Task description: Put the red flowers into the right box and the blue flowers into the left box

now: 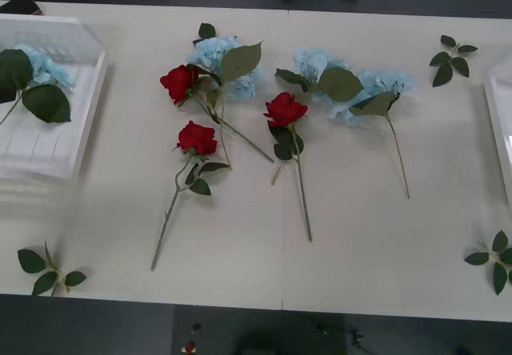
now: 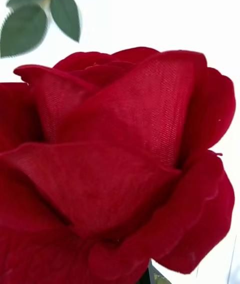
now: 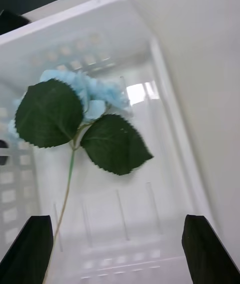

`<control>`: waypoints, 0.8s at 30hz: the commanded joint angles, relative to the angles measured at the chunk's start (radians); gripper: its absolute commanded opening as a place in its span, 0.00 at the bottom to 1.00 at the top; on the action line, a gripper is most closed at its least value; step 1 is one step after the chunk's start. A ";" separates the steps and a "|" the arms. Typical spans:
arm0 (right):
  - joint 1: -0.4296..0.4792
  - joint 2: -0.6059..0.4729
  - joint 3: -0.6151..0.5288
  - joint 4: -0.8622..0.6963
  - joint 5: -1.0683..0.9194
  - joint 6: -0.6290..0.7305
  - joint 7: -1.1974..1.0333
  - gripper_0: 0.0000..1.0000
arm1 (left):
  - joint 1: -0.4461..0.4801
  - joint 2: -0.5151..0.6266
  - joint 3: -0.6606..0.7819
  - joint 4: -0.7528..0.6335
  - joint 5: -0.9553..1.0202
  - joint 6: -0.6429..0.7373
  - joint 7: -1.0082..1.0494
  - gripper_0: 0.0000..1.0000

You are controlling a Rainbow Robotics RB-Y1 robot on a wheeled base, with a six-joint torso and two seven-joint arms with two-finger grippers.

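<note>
Three red flowers lie mid-table: one (image 1: 182,81) across a blue flower (image 1: 220,55), one (image 1: 198,138) below it, one (image 1: 285,109) to their right. Two more blue flowers (image 1: 314,61) (image 1: 380,83) lie side by side farther right. The left box (image 1: 88,107) holds one blue flower (image 1: 40,67). In the left wrist view my left gripper (image 3: 120,251) hangs open over that box (image 3: 170,93) and its blue flower (image 3: 95,93), apart from it. A red flower's bloom (image 2: 115,164) sits close before the right wrist camera. The right box (image 1: 500,123) shows its edge at the right.
Bloomless leaf sprigs lie at the table's far right corner (image 1: 450,57), near right edge (image 1: 492,259) and near left corner (image 1: 48,269). One sprig (image 2: 45,8) shows on the table behind the close bloom. The table's front edge runs along the bottom.
</note>
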 commanded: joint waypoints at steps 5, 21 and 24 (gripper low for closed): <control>-0.079 -0.018 -0.005 0.037 0.098 -0.012 0.143 0.00 | -0.013 -0.050 -0.204 -0.154 -0.002 0.078 0.369 0.75; -0.133 0.034 0.037 0.052 0.288 -0.099 -0.136 0.00 | -0.063 -0.196 -0.575 -0.022 -0.332 -0.290 0.627 0.75; -0.148 0.034 0.075 0.054 0.280 -0.093 -0.181 0.00 | -0.105 -0.234 -0.575 0.029 -0.353 -0.330 0.720 0.75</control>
